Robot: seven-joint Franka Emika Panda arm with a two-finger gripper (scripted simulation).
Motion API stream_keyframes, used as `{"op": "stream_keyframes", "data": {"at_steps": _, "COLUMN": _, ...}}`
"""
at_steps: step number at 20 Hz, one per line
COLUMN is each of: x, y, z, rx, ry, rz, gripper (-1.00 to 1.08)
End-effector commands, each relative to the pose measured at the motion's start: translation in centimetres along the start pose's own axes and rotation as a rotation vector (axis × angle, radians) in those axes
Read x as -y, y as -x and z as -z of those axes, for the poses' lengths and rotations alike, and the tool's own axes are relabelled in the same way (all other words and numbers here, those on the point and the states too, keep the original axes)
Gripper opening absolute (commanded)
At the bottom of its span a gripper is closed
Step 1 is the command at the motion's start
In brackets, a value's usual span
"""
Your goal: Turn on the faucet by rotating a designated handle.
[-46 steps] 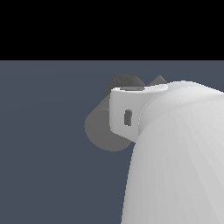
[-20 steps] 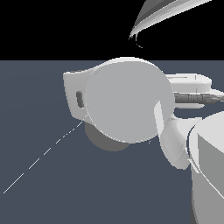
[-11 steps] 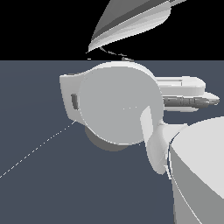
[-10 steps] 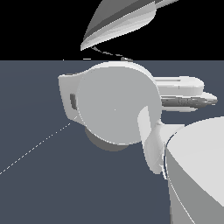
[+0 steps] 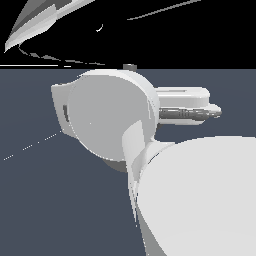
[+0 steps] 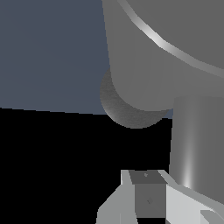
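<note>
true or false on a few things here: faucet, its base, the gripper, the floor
1. In the wrist view the faucet is a smooth grey body. True.
2. A darker rough round base sits behind it. True.
3. The floor is bright red. False: it is dark blue-grey.
4. The gripper is clamped on a yellow cup. False: no cup shows, and its grip cannot be judged.
5. The exterior view shows the faucet unobstructed. False: the white arm fills it.

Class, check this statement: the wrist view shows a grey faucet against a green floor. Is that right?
Not quite. The floor is dark blue-grey, not green, as the wrist view shows, and the exterior view shows the same colour. The faucet is grey, as stated.
</note>
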State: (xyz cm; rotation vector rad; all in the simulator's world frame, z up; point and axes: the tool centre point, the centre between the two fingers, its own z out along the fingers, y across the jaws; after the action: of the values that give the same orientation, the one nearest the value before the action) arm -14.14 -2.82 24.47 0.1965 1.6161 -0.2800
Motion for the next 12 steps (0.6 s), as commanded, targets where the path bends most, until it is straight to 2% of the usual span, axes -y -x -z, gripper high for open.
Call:
{"op": "stream_keyframes", "data": {"at_steps": 1, "x": -2.1, "y": 2.6, "z": -0.2, "rx": 0.026, "ry": 0.035, "rz": -0.041, "gripper": -1.00}}
{"op": "stream_keyframes", "data": {"at_steps": 12, "x": -4.6, "y": 4.2, "z": -0.2, "rx": 0.046, "ry": 0.040, "rz": -0.057, "gripper": -1.00}}
